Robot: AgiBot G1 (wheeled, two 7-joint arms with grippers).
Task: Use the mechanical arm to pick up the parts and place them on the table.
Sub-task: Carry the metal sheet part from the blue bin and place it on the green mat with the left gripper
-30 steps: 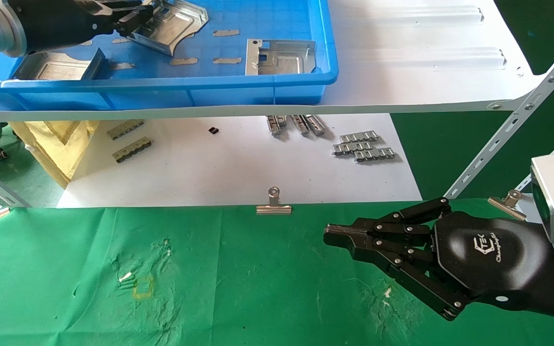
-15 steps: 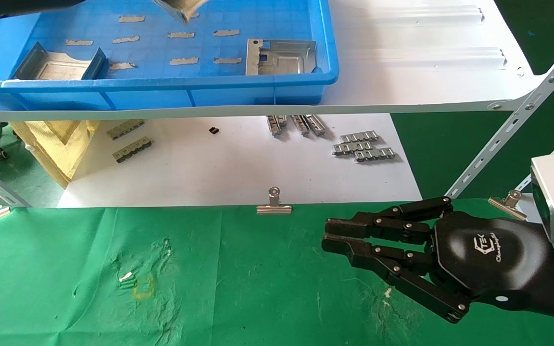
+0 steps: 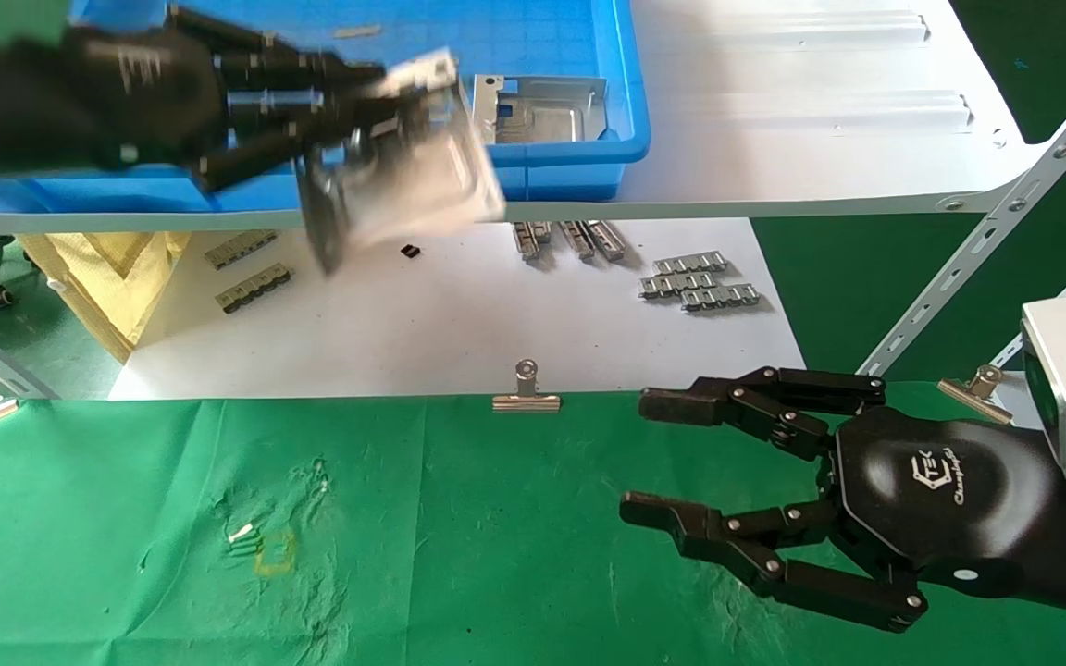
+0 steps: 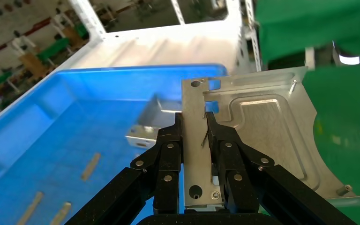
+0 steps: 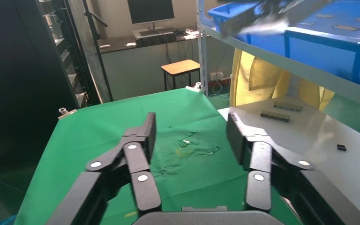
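Your left gripper (image 3: 376, 111) sits in the upper left of the head frame, in front of the blue bin's (image 3: 588, 153) front wall and the white shelf (image 3: 774, 176), its jaws pinching a silver part (image 3: 413, 185). In the left wrist view the fingers (image 4: 168, 154) clamp the part's (image 4: 258, 131) folded flange from both sides, and the plate stands tilted out past the bin's (image 4: 51, 122) edge, with green cloth behind it at the right of that frame. The part is blurred in the head view, hanging clear above the white sheet (image 3: 459, 314) below the shelf, not touching the table (image 3: 459, 536).

You have another part (image 3: 542, 111) lying flat inside the bin near its right end, top centre of the frame.

Your right gripper (image 3: 672, 458) hovers at the lower right over the green table, jaws spread wide and holding nothing; the right wrist view shows both fingers (image 5: 140, 140) well apart over the cloth.

A binder clip (image 3: 526, 393) sits on the table's far edge, centre frame; grey link strips (image 3: 700, 280) lie on the white sheet to the right of centre
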